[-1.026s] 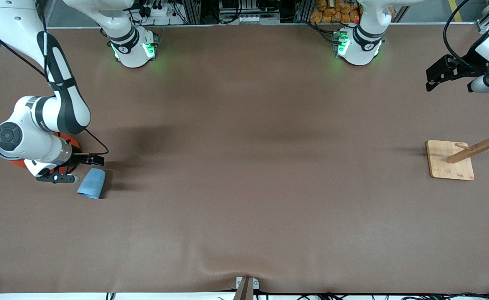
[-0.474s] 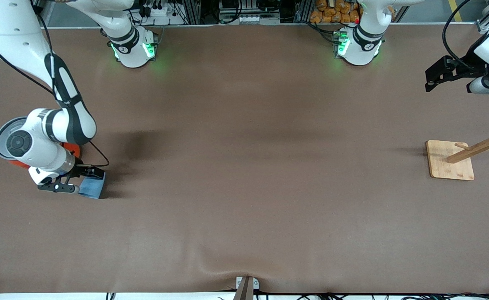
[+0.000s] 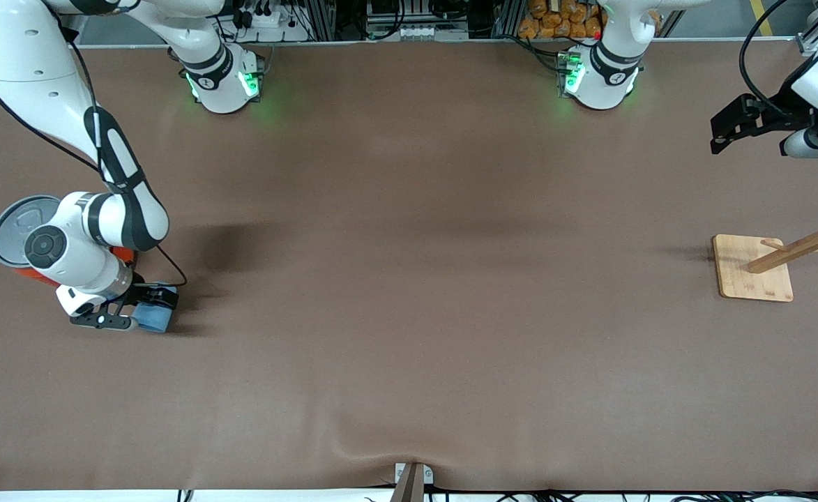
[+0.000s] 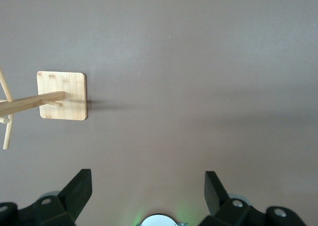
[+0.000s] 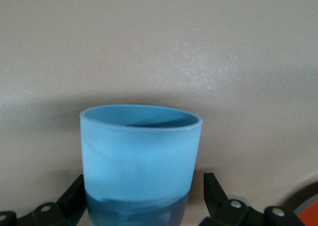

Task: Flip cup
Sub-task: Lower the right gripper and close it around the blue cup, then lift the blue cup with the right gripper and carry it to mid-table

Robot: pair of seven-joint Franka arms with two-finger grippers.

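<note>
Brown table: right end effector agape around cup, orange can beside.

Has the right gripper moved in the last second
Yes. The right gripper has shifted away from the orange can, toward the front camera, and now has its open fingers on either side of the cup, which lies on its side.

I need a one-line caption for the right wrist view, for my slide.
Open right gripper straddling the small light blue plastic cup lying on the brown table.
</note>
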